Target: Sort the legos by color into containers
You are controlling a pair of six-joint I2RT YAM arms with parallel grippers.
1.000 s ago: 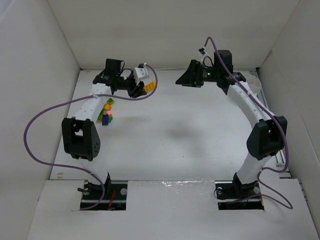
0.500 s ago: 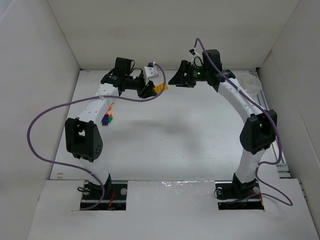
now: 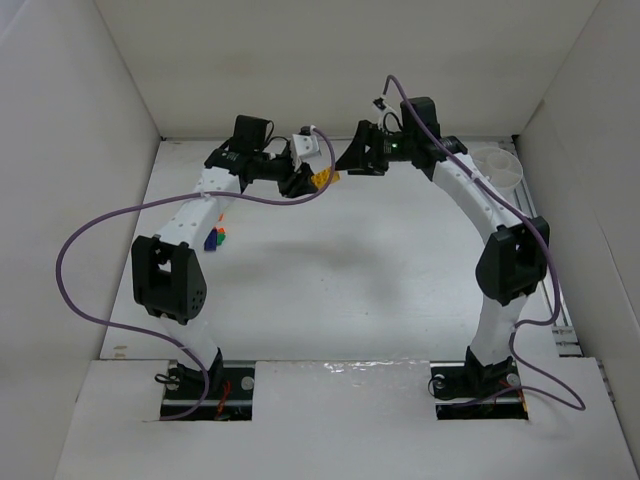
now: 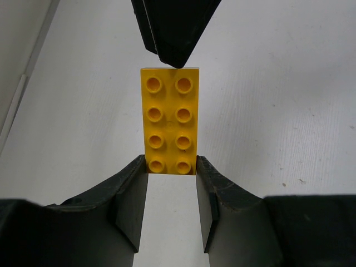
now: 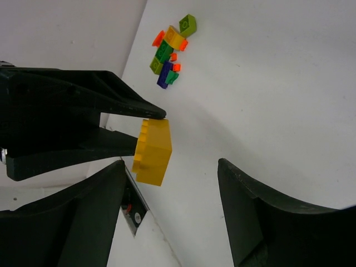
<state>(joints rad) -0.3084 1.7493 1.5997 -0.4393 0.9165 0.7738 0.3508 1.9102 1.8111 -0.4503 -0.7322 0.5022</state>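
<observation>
Lego held in left gripper, seemingly just reaching right gripper.

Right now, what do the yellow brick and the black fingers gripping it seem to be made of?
The yellow brick: hard molded plastic, smooth with a slight sheen; crisp round studs and sharp edges suggest it. The fingers: probably matte black plastic, perhaps printed; dull, faintly grainy surface, though the look leaves it open.

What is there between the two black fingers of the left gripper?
A yellow eight-stud plastic brick, pinched at one end by the left gripper; the left wrist view shows it.
</observation>
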